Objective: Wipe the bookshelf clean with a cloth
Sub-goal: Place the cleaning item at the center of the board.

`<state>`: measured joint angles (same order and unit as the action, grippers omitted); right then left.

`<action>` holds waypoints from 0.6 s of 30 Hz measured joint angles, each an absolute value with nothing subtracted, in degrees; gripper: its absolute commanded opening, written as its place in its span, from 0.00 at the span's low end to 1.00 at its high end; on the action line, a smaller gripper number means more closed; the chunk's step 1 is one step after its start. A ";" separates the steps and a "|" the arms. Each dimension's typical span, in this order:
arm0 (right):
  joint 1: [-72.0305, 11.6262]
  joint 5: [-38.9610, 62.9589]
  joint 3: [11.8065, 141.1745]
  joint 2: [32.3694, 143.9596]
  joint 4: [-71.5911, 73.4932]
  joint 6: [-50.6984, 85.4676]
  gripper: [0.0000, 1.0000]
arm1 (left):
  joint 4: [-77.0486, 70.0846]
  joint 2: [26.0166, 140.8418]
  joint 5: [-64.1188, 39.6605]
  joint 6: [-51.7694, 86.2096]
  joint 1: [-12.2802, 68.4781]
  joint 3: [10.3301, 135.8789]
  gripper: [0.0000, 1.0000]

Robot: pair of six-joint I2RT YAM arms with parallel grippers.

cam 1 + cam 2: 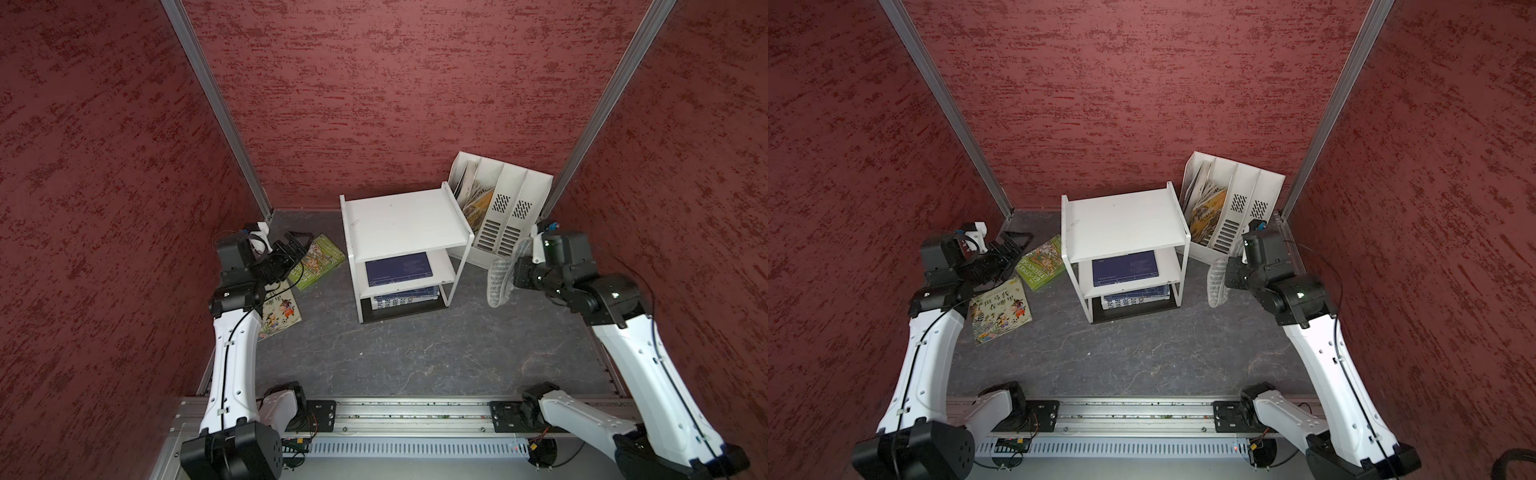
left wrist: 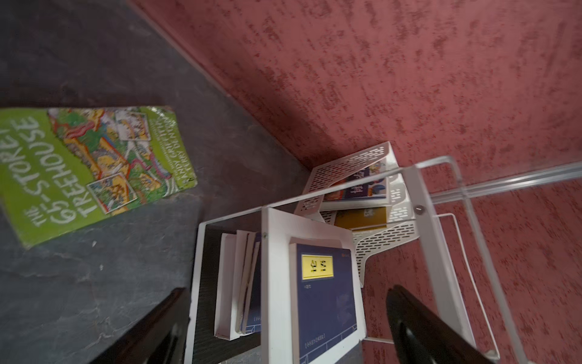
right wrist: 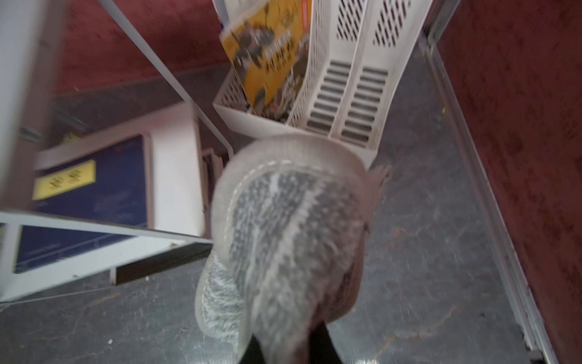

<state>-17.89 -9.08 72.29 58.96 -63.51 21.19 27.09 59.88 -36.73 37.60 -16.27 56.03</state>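
Grey cloth hangs clamped in the right tool, just right of the white bookshelf, not touching it. The left tool is spread apart, empty. The wiping looks done.

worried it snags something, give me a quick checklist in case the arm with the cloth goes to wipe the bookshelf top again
1. cloth gripped by the right pincer: ok, it hangs from the shut pincer.
2. bookshelf top bare: ok, nothing lies on it.
3. left pincer out of the way: ok, open, empty, near the green book, apart from the bookshelf.
4. lower tiers free to wipe: not ok, a blue book lies on the middle tier and stacked books on the bottom one.
5. cloth clear of the file holder: cannot tell, it hangs just in front of it.
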 measured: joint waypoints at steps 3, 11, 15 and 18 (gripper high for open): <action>-17.89 -7.57 59.27 58.76 -59.79 25.36 0.12 | 27.07 61.14 -35.73 38.74 -16.40 54.13 1.00; -17.89 -4.73 50.78 59.37 -54.72 29.89 0.55 | 26.94 61.63 -34.57 39.18 -16.40 53.93 1.00; -17.28 -5.54 58.87 61.30 -56.34 27.03 0.82 | 26.98 61.89 -34.52 39.18 -16.40 53.93 1.00; -15.38 -5.74 66.67 63.11 -58.08 23.42 0.97 | 27.03 61.93 -34.46 39.18 -16.43 54.04 1.00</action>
<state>-15.38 -5.74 66.67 63.11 -58.08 23.42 27.03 61.93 -34.46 39.18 -16.43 54.04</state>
